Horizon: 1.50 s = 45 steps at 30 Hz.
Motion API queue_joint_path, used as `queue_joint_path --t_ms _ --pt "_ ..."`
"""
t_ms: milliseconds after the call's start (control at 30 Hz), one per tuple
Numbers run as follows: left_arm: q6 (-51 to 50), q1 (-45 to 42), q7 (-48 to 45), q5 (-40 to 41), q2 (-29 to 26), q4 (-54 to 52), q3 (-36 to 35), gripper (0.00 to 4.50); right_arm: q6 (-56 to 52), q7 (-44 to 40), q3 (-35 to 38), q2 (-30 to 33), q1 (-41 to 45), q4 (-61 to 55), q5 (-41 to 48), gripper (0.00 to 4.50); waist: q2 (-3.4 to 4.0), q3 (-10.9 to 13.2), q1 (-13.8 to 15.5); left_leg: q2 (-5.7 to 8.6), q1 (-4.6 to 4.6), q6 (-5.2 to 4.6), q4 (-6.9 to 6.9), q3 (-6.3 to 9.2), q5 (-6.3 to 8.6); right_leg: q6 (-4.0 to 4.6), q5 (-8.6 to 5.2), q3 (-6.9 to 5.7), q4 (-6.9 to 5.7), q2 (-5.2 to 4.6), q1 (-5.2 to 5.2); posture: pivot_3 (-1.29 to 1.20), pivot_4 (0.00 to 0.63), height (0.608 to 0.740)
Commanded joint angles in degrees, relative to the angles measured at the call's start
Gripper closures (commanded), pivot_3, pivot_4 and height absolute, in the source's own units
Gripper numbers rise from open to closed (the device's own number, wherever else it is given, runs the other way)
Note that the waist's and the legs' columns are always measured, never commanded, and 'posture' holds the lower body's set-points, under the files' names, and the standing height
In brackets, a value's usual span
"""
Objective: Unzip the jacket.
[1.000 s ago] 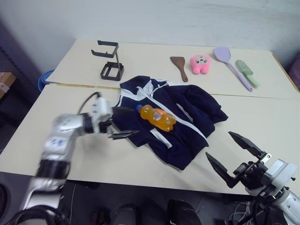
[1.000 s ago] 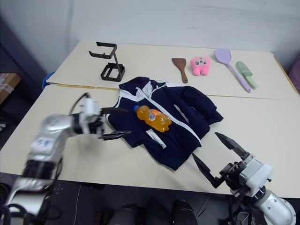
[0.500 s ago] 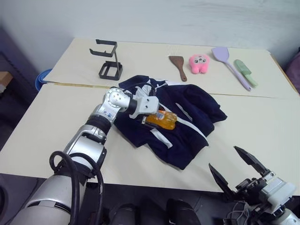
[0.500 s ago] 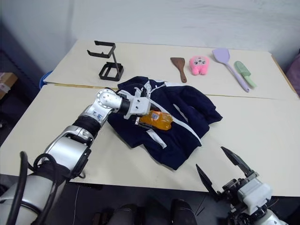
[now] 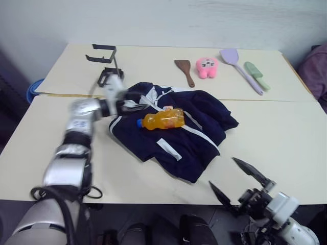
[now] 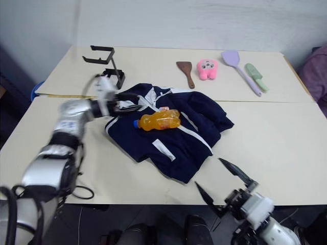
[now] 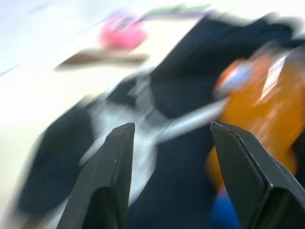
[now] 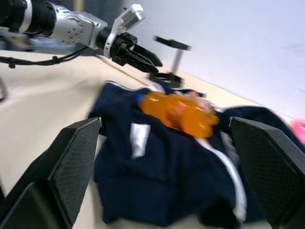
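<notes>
The navy jacket (image 5: 196, 127) with white stripes lies crumpled in the middle of the table. Its white-lined collar (image 5: 153, 94) points toward the far side. An orange drink bottle (image 5: 161, 119) lies across the jacket's chest, cap toward the left. My left gripper (image 5: 131, 104) hovers level at the jacket's left shoulder beside the collar. Its fingers (image 7: 112, 162) stand apart with nothing between them. My right gripper (image 5: 222, 171) hangs open near the table's front edge, short of the jacket's hem.
Along the far side stand a black wire stand (image 5: 104, 64), a wooden spatula (image 5: 183, 70), a pink plush toy (image 5: 206, 67), a purple spatula (image 5: 237, 64) and a green brush (image 5: 255, 75). A seam (image 5: 276, 100) joins two tables.
My left gripper reached in to the bottle, then drew back left to the collar, its fingers narrowing. The bottle has turned to lie more level. The right gripper sank a little.
</notes>
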State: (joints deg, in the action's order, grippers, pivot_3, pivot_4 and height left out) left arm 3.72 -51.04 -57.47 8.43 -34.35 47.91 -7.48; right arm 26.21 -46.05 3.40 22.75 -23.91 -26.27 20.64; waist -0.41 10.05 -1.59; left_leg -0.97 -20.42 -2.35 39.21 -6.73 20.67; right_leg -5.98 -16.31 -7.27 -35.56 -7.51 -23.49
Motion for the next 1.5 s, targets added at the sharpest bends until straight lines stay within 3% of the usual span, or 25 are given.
queue_joint_path --t_ms 33,200,333,433,467,800,933,1033,1133,1233,1400,1500 --pt "-10.97 7.54 6.50 4.31 -4.83 -15.29 -6.96 1.88 -2.05 -0.66 -1.35 1.20 3.81 1.26 1.55 0.00 -0.08 0.06 0.14 0.01 -0.03 0.00 0.02 0.03 0.00 0.00 0.00 0.02 0.00 -0.06 0.01 0.00 0.150 0.740" --pt "-13.76 17.29 6.45 8.41 -5.17 -27.29 -9.52 1.88 -4.25 -1.86 -1.40 2.93 8.53 4.03 2.85 0.00 -0.09 0.09 2.53 0.12 -0.11 -0.06 0.44 0.64 0.06 0.00 0.00 0.23 0.04 -0.20 0.43 0.00 0.150 0.740" --pt "-11.36 16.93 -2.79 8.90 -3.46 -32.67 -1.80 1.06 -5.10 -1.87 0.05 3.95 11.56 5.07 3.28 0.00 -0.08 0.09 3.27 0.14 -0.11 -0.03 0.79 0.99 0.22 0.02 -0.01 0.13 0.12 -0.19 0.82 0.00 0.150 0.740" --pt "-7.28 13.19 -6.40 6.04 -1.33 -29.67 4.02 0.14 -4.43 -1.08 1.31 3.98 11.31 5.33 2.58 0.00 -0.08 0.09 3.22 0.18 -0.11 0.01 0.80 1.11 0.23 0.02 -0.01 0.02 0.16 -0.14 0.92 0.00 0.150 0.740" --pt "-6.31 11.67 -7.28 5.61 -0.34 -28.05 5.32 0.04 -4.35 -0.74 1.80 3.90 10.97 5.35 2.42 0.00 -0.07 0.09 3.01 0.17 -0.12 0.02 0.79 1.10 0.24 0.02 -0.01 -0.03 0.17 -0.07 0.92 0.00 0.150 0.740" --pt "9.63 -13.11 -7.50 -11.75 13.11 8.11 21.53 0.04 -1.97 3.76 10.54 3.39 -1.25 0.09 1.72 0.00 -0.06 0.10 2.81 0.20 -0.17 -0.06 0.70 0.65 0.22 -0.23 0.00 -0.36 0.47 0.14 0.85 0.00 0.150 0.740" --pt "11.64 -19.20 -1.07 -18.07 16.68 17.26 24.81 0.04 -1.51 4.43 12.04 2.87 -5.02 -2.42 2.08 0.00 -0.10 0.12 2.74 0.13 -0.16 -0.04 0.63 0.57 0.23 -0.24 0.00 -0.31 0.56 0.25 0.81 0.00 0.150 0.740" --pt "12.68 -21.56 -0.11 -21.59 18.11 20.56 26.95 0.67 -1.07 5.37 12.46 2.26 -6.43 -3.31 1.58 0.00 -0.11 0.13 2.93 0.07 -0.18 -0.05 0.63 0.58 0.22 -0.26 0.00 -0.30 0.55 0.21 0.78 0.00 0.150 0.740" --pt "12.51 -23.12 0.64 -22.97 18.68 22.39 27.06 1.51 -1.01 5.90 12.37 1.98 -7.00 -3.80 1.19 0.00 -0.11 0.13 2.94 0.08 -0.19 -0.09 0.63 0.58 0.25 -0.26 0.00 -0.30 0.54 0.17 0.78 0.00 0.150 0.740" --pt "11.45 -23.31 -3.19 -19.23 18.96 22.75 23.01 1.57 -1.08 6.40 12.06 1.81 -7.07 -3.98 0.69 0.00 -0.12 0.13 2.92 0.09 -0.19 -0.12 0.65 0.59 0.25 -0.26 0.00 -0.30 0.53 0.12 0.78 0.00 0.150 0.740" --pt "6.68 -20.44 -13.66 -4.74 18.79 19.56 9.17 1.57 -2.51 7.02 10.61 1.91 -5.79 -4.77 1.51 0.00 -0.11 0.13 2.89 0.06 -0.46 -0.13 0.74 0.64 0.25 -0.25 0.00 -0.34 0.44 0.11 0.50 0.00 0.150 0.740" --pt "0.41 -16.17 -15.28 5.03 15.78 14.79 -0.70 1.57 -5.69 7.60 8.76 2.26 -2.64 -6.22 4.05 0.00 -0.11 0.14 2.58 0.12 -0.88 -0.16 0.92 0.61 0.22 -0.25 0.01 -0.31 0.09 0.03 0.00 0.00 0.150 0.740"
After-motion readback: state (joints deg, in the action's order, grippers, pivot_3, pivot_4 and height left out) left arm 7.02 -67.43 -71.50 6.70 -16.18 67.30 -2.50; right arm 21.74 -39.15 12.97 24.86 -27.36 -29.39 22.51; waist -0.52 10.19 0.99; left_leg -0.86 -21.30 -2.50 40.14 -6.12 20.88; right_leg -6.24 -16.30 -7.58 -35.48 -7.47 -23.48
